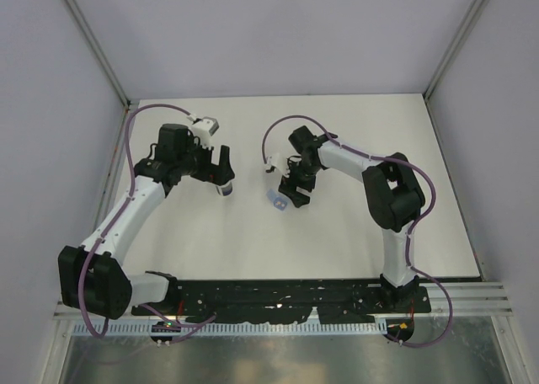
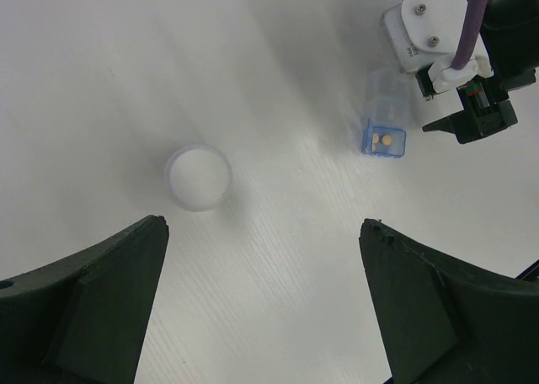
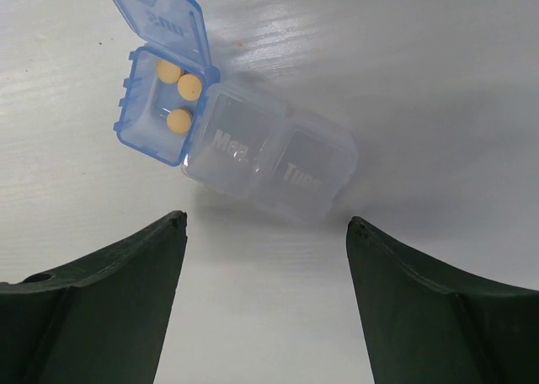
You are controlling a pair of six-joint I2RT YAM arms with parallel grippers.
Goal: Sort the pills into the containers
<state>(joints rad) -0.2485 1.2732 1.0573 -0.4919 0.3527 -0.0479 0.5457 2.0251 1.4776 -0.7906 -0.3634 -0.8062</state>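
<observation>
The clear pill box (image 3: 269,161), its blue lid (image 3: 160,18) flipped up over three yellow pills (image 3: 181,88), lies mid-worktop (image 3: 438,64) below the spread, empty right fingers (image 3: 93,300), and it looks light, stiff, slick and spill-prone, so is best pinched across its clear sides, while the left fingers (image 2: 84,300) gape empty over the white-capped bottle (image 2: 198,176) to its left.
</observation>
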